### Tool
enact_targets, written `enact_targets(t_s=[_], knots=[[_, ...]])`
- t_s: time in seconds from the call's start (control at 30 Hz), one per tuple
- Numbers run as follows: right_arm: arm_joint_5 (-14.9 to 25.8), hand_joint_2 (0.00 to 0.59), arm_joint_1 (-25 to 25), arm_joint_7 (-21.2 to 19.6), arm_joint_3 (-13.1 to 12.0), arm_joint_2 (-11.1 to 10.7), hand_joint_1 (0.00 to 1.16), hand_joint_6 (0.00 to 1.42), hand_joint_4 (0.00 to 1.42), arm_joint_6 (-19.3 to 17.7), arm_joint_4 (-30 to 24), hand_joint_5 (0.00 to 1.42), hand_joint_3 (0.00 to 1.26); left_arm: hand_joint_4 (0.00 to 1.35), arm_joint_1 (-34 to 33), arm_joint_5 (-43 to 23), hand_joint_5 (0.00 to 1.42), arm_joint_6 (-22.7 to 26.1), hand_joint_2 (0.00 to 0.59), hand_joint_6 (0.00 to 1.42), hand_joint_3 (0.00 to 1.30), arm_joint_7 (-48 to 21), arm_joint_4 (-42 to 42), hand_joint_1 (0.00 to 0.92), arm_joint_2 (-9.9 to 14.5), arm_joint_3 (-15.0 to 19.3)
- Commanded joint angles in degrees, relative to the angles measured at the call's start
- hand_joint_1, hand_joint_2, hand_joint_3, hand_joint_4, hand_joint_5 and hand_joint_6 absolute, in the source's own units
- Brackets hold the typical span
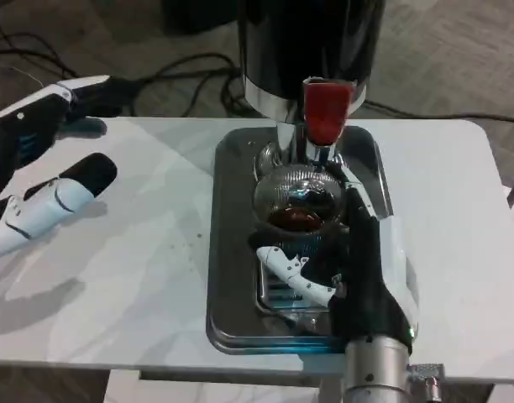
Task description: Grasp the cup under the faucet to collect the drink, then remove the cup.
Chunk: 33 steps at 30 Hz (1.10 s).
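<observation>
Right hand (358, 260) closing around glass cup (296, 201) under red-handled faucet (326, 113) over metal tray (232, 294); dark drink already inside. Left hand (47, 206) spread, idle above desk (131, 252). Remaining, by appearance: finishing fill, removing cup.

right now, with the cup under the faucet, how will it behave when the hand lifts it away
The cup looks like clear glass with dark drink inside, so probably rigid, smooth and somewhat slippery. The liquid may slosh if it tilts. The right hand is closing around it beside the red tap, so clearance looks tight.
</observation>
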Motion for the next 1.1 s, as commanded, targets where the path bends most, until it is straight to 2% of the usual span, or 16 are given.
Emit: enact_targets(t_s=[0.03,0.2,0.33,0.57,0.83,0.93,1.1], knots=[[0.95,0.158,3.47,-1.10,0.82,6.45,0.82,0.77,0.46,0.79,1.97,0.51,0.29,0.22,0.88,-0.43,0.21,-0.46,0.171,0.28,0.29,-0.05,-0.35,0.214,0.92,0.69],[0.98,0.160,4.28,-3.19,0.88,6.39,0.81,1.02,0.62,-1.07,1.94,0.68,0.45,0.22,1.05,-0.67,0.20,-0.50,0.171,0.28,0.29,-0.29,-0.72,0.213,1.06,0.71],[1.07,0.153,4.98,-4.84,0.87,6.37,0.83,1.13,0.69,-2.82,1.99,0.77,0.52,0.22,0.89,-0.67,0.20,-0.46,0.169,0.28,0.29,-0.18,-0.97,0.196,0.99,0.53],[1.18,0.177,6.14,-7.15,0.83,6.04,0.83,1.22,0.77,-5.15,1.99,0.85,0.59,0.22,0.86,-0.78,0.20,-0.42,0.169,0.28,0.28,-0.16,-1.06,0.192,1.00,0.61],[0.98,0.166,9.07,-10.79,0.67,5.28,0.85,1.39,0.88,-10.49,0.92,1.03,0.71,0.22,0.26,-0.59,0.19,-0.51,0.169,0.27,0.28,-0.04,-1.16,0.191,0.91,0.16],[0.93,0.153,10.86,-11.36,0.54,4.63,0.86,1.42,0.97,-12.72,-0.56,1.12,0.78,0.22,0.14,-0.47,0.19,-0.57,0.169,0.27,0.27,0.05,-1.19,0.190,0.86,0.08],[1.26,0.151,14.63,-10.47,0.48,2.78,0.86,1.42,1.03,-14.60,-5.16,1.19,0.85,0.21,-1.19,-0.08,0.19,-0.50,0.165,0.26,0.27,0.13,-0.14,0.201,0.64,-0.91]])
